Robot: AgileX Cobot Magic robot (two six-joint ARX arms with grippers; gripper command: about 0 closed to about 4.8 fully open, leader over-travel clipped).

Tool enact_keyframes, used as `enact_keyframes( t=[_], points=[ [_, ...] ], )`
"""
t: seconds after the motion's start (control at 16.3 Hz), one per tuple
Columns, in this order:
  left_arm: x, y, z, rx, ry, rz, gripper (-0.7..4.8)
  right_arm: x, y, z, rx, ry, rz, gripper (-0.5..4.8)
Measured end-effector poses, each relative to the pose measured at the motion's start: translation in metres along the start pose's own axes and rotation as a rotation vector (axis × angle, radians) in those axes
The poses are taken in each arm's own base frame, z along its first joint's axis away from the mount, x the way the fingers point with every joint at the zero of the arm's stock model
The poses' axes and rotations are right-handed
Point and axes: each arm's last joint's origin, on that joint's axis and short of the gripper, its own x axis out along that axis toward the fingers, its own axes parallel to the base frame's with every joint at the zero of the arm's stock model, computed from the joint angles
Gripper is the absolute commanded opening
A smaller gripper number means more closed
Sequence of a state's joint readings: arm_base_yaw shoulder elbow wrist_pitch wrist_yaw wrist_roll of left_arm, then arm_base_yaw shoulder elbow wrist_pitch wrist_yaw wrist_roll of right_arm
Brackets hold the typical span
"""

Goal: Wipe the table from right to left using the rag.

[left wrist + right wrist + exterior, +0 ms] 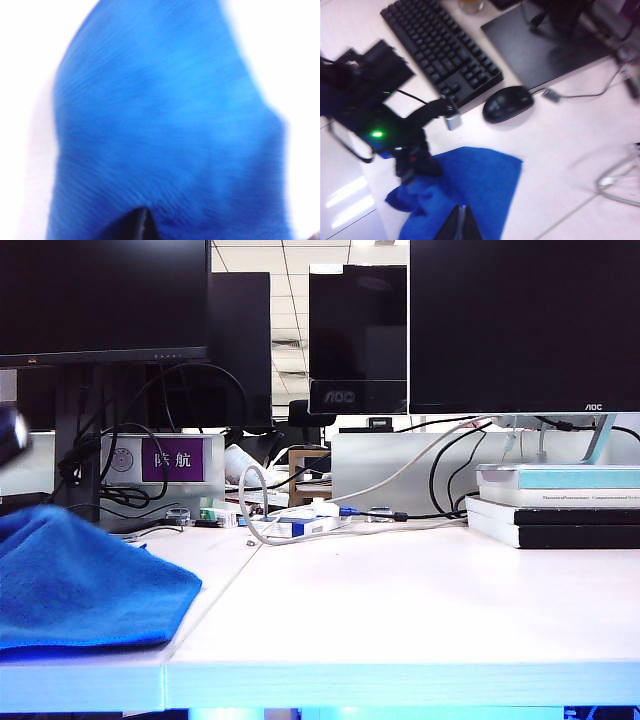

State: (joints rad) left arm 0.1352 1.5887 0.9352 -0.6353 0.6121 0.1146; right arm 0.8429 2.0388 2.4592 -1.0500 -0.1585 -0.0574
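Material: blue microfibre rag (85,585), soft, light, rumples readily.
Location: table (420,600), left end.
Hold point: a raised fold.
Left gripper (142,225): over rag; jaw state unclear.
Right gripper (461,225): jaws pressed together, above rag.

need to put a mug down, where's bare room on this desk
Bare: the table's right panel, between the seam, the book stack and the front edge. Crowded: the back strip of cables under the monitors, and the left panel, where the rag lies.
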Motion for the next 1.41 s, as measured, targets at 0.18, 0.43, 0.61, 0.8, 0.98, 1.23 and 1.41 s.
enact_keyframes(
  t=[0.18, 0.43, 0.61, 0.8, 0.98, 1.23, 1.41],
  points=[
    [-0.023, -0.019, 0.002, 0.05, -0.097, -0.06, -0.06, -0.012, 0.002, 0.003, -0.003, -0.021, -0.008, -0.01],
    [-0.047, -0.037, 0.0, 0.105, -0.195, -0.108, -0.05, -0.021, 0.003, 0.002, -0.002, -0.014, -0.007, -0.01],
    [-0.061, -0.048, -0.003, 0.13, -0.247, -0.106, -0.05, -0.031, 0.004, 0.003, -0.004, -0.025, -0.008, -0.01],
    [-0.083, -0.064, -0.011, 0.192, -0.328, -0.091, -0.05, -0.051, 0.008, 0.004, -0.006, -0.037, -0.011, -0.01],
    [-0.126, -0.093, -0.029, 0.248, -0.543, 0.043, -0.05, -0.097, 0.014, 0.007, -0.015, -0.105, -0.041, -0.01],
    [-0.186, -0.134, -0.07, 0.326, -0.944, 0.19, -0.05, -0.138, 0.021, 0.008, -0.049, -0.185, -0.064, -0.01],
    [-0.223, -0.162, -0.132, 0.39, -1.222, 0.28, -0.05, -0.159, 0.023, 0.004, -0.052, -0.191, -0.121, -0.01]
  ],
)
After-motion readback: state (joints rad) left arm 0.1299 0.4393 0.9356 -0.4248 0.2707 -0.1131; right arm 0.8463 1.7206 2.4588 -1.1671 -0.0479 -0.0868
